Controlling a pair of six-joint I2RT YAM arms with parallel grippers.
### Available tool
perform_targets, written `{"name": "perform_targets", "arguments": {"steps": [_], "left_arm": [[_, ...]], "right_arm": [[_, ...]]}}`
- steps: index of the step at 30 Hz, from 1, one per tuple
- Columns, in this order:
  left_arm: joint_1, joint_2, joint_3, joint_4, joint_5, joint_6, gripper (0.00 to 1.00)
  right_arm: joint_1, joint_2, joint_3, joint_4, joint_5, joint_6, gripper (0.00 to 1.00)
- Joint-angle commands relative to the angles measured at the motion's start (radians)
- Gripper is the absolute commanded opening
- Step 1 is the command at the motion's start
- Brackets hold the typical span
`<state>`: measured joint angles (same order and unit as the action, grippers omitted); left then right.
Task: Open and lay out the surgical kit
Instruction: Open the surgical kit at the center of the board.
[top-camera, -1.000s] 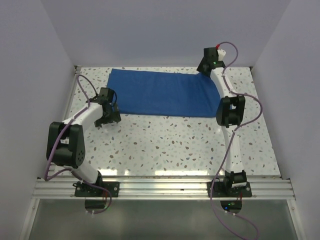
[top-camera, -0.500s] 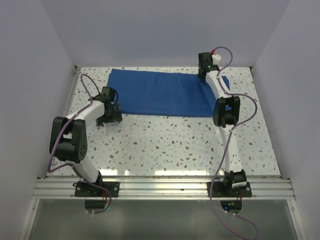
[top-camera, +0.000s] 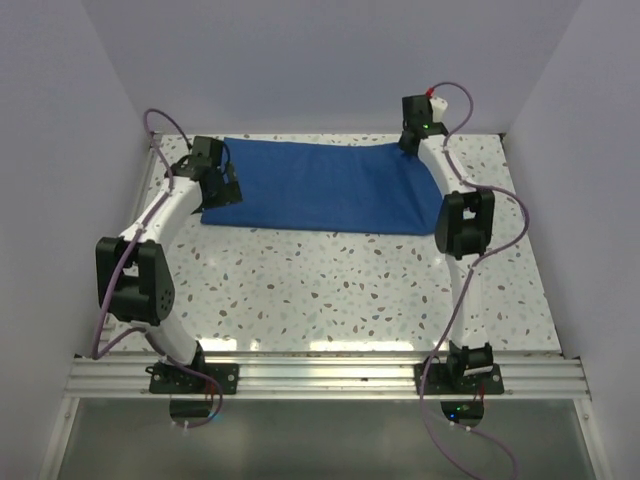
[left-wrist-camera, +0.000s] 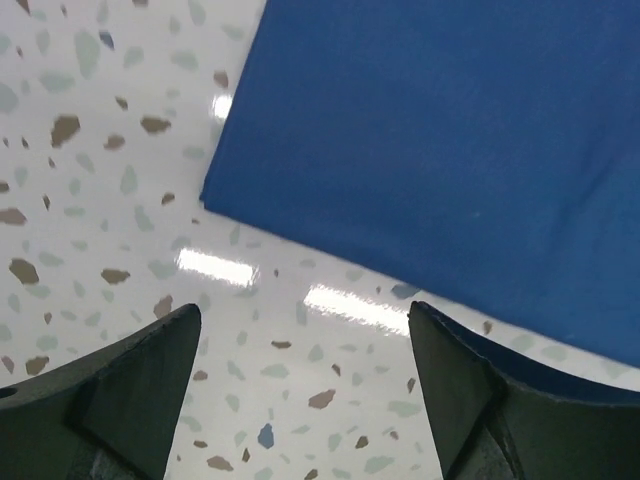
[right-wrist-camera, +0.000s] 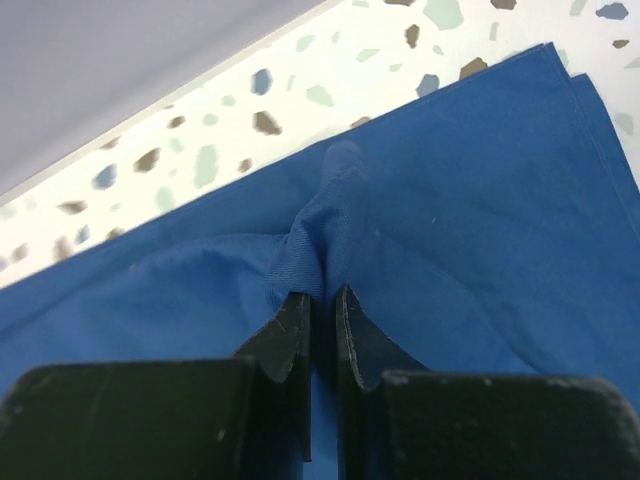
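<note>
Cloth comes first in the overhead view: one royal-blue cloth wrap (top-camera: 320, 185) lies spread flat as a wide rectangle across the far half of the speckled table (top-camera: 330, 290), and it is the single piece of the surgical kit that shows. Two arms reach to it, one at each end. The left gripper (top-camera: 222, 185) sits at the wrap's left edge, near its front corner, and the right gripper (top-camera: 412, 148) is down on the far right corner, close to the back wall (top-camera: 320, 60). From the left wrist, two dark fingers (left-wrist-camera: 140, 390) stand wide apart with nothing between them but bare table, so this tool is released. One corner of the cloth wrap (left-wrist-camera: 450, 150) lies just ahead of them, and the right-hand finger overlaps the cloth's near edge in the picture; whether it touches cannot be told. From the right wrist, the right gripper (right-wrist-camera: 320, 300) is clenched on the cloth wrap (right-wrist-camera: 480, 230): its two fingertips pinch one raised ridge of fabric, with folds drawn in toward the pinch. At the corner beyond, two cloth edges lie stacked, one just inside the other.
</note>
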<state>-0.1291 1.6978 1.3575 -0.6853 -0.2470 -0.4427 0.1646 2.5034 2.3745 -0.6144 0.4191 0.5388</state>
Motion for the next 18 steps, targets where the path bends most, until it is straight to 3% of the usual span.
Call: {"name": "perform_targets", "arguments": {"steps": [1,10,17,18], "left_arm": [[0.013,-0.044,0.124,-0.036,-0.032,-0.001,0.89],[0.013,-0.112,0.143,-0.066,-0.063,-0.054,0.89],[0.013,-0.216,0.092,-0.077,-0.113,-0.168,0.89],[0.013,-0.234,0.063,-0.076,-0.129,-0.185,0.89]], "right_arm": [[0.044,-0.324,-0.171,0.074,-0.080,-0.023,0.00],[0.185,-0.885,-0.865,0.041,-0.266,0.033,0.00],[0.270,-1.415,-1.369,-0.240,-0.261,0.108,0.00],[0.270,-1.575,-1.447,-0.287,-0.240,0.121,0.00]]}}
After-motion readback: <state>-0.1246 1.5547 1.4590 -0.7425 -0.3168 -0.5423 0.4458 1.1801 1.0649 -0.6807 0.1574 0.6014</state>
